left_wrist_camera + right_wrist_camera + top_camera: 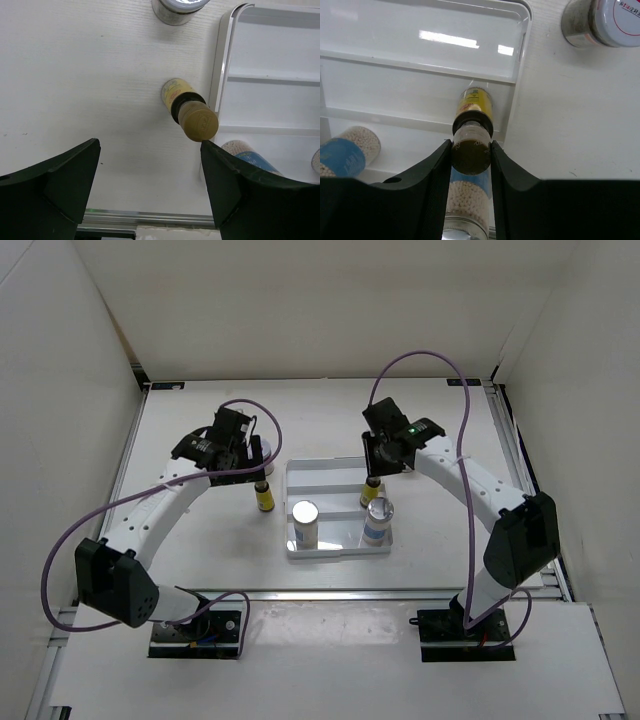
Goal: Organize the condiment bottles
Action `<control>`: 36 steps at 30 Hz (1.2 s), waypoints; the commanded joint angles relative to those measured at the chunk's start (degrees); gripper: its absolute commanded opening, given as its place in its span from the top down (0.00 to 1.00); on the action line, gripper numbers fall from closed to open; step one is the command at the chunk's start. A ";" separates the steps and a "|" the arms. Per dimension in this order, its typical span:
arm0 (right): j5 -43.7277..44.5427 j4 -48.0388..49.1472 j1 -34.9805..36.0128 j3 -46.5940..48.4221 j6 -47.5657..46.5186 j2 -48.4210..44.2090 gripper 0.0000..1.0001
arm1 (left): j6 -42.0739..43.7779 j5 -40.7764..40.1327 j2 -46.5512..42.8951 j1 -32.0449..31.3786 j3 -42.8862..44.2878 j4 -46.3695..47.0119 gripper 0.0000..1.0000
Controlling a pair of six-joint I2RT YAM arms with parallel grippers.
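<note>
Right gripper [471, 152] is opening around the dark cap of a yellow bottle [475, 106], whose base is over the tray [395, 90], close to its right wall and right by one of the dividing ridges. I cannot tell whether the base is resting or hanging just above the floor. If it is let go on the ridge, the slim bottle will probably rock and fall.

A shaker [467, 200] stands just beside the bottle on the gripper's side, showing between the fingers. As these spread, or when the wrist pulls away low, they could clip it and tip it. A second shaker [350, 150] stands further left in the tray, apart from this.

Left gripper [150, 150] hangs wide open over the tabletop [75, 75], holding nothing. The second bottle [180, 95] stands upright just outside the tray's left wall. It is far off centre between the fingers, its cap nearly at the tray-side finger. Closing from here would likely shove it sideways, not pinch it, and a descent could land that finger on the cap or the tray rim.

One jar [600, 22] sits on the tabletop right of the tray, another [175, 10] beyond the second bottle, both yet to be sorted.
</note>
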 commanded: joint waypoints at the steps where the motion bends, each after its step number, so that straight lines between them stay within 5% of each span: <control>1: 1.54 3.37 0.96 0.46 1.06 -1.21 0.63 | 0.03 1.67 0.77 0.26 1.27 1.94 0.09; 7: 2.07 2.76 1.49 1.16 1.06 -2.44 0.20 | 0.03 2.29 3.50 0.26 1.79 3.70 0.15; 9: 2.78 1.54 1.49 1.96 1.06 -3.93 0.15 | 0.03 2.81 4.29 0.26 1.80 3.70 0.20; 17: 2.78 0.47 2.02 3.19 1.06 -9.21 0.11 | -0.50 3.96 5.44 0.26 2.93 4.76 0.27; 32: 4.44 -0.67 2.02 -0.33 0.53 -15.01 0.11 | -1.02 5.54 12.20 -0.27 6.71 5.81 0.25; 36: 4.45 -0.67 2.02 -0.94 0.53 -15.63 0.11 | -1.02 5.54 13.34 -0.79 7.25 6.34 0.38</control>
